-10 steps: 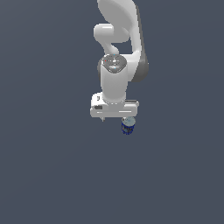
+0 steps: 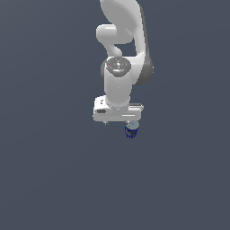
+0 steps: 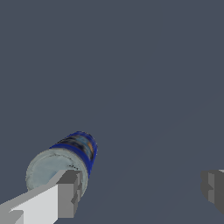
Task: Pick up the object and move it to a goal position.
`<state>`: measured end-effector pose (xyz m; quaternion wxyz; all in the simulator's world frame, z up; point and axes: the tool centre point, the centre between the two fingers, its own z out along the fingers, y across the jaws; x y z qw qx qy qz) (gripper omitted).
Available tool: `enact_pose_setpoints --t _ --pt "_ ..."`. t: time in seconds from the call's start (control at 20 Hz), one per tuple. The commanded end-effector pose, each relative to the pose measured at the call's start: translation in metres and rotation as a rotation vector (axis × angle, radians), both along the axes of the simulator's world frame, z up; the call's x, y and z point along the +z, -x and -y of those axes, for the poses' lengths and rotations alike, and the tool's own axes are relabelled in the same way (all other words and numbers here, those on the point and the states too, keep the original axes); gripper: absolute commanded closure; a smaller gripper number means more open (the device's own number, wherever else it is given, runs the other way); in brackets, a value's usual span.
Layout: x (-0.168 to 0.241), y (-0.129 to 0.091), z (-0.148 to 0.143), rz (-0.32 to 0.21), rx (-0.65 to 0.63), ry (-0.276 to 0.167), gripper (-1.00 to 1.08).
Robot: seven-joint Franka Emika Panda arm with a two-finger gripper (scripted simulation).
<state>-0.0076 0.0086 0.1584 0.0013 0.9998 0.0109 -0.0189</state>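
Exterior view: going from its left to its right, the white arm (image 2: 119,67) comes down from above to its hand, and the gripper (image 2: 117,122) hangs over the plain dark floor (image 2: 45,179). The can (image 2: 130,131) sits at the right-hand end of that hand, just under it, blue body showing with a pale top. Against half a second ago, arm and can hold much the same place; no clear shift can be made out.

In the wrist view the jaws stand wide apart. One finger (image 3: 65,192) lies across the rim of the can's silvery top (image 3: 54,168); the other finger (image 3: 214,190) is well apart from it, with only floor between.

So the can is not centred between the fingers. My judgement is that the grasp is not made yet, and closing now would likely miss or knock it.
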Motion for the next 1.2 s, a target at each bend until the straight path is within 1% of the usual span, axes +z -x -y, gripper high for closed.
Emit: enact_pose_setpoints --t 0.0,0.15,0.3,0.7,0.85,1.0,1.15 --pt "0.000 0.000 0.000 -0.001 0.000 0.001 -0.92" --pt "-0.002 0.001 -0.004 0.001 0.005 0.001 -0.92" --pt "-0.006 0.004 -0.014 0.005 0.017 0.000 -0.92" --pt "-0.026 0.024 -0.062 0.028 0.078 -0.002 -0.92" --pt "-0.031 0.031 -0.075 0.034 0.095 -0.004 -0.92" --pt "-0.034 0.034 -0.082 0.037 0.104 -0.005 -0.92" --pt "-0.034 0.034 -0.082 0.036 0.105 -0.005 -0.92"
